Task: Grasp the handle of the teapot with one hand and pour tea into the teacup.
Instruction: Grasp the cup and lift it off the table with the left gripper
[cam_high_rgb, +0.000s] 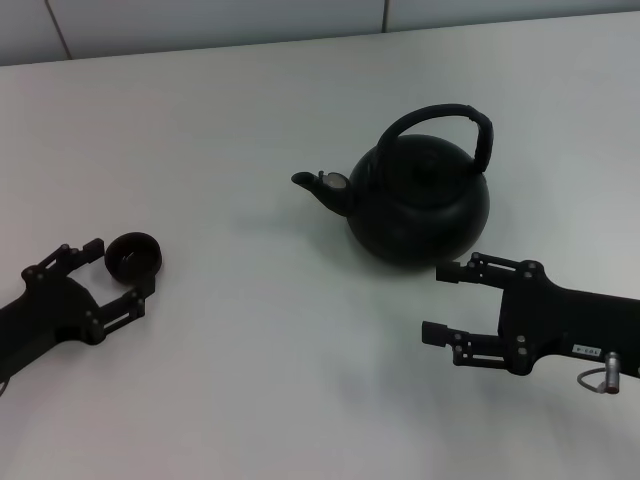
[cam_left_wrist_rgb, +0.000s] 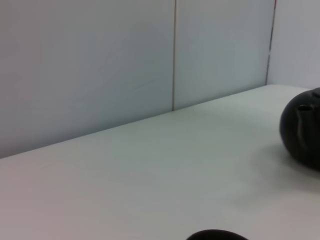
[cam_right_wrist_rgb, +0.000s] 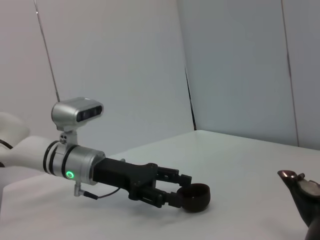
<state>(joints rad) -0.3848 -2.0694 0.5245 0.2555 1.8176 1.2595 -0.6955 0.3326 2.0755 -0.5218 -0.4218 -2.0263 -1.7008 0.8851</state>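
Note:
The matte-black teapot (cam_high_rgb: 418, 205) stands upright right of centre, its spout (cam_high_rgb: 308, 181) pointing left and its arched handle (cam_high_rgb: 440, 115) raised over the lid. My right gripper (cam_high_rgb: 437, 300) is open just in front of the pot on the near side, apart from it and holding nothing. The small dark teacup (cam_high_rgb: 133, 255) rests on the table at the left, between the spread fingertips of my open left gripper (cam_high_rgb: 122, 268). The right wrist view shows the left gripper (cam_right_wrist_rgb: 172, 189) with the teacup (cam_right_wrist_rgb: 194, 197) at its tips, and the teapot spout (cam_right_wrist_rgb: 295, 180).
Both stand on a plain white table (cam_high_rgb: 250, 380). A pale panelled wall (cam_left_wrist_rgb: 125, 65) rises behind its far edge. In the left wrist view the teapot (cam_left_wrist_rgb: 302, 127) shows at one edge and the teacup rim (cam_left_wrist_rgb: 217, 235) at another.

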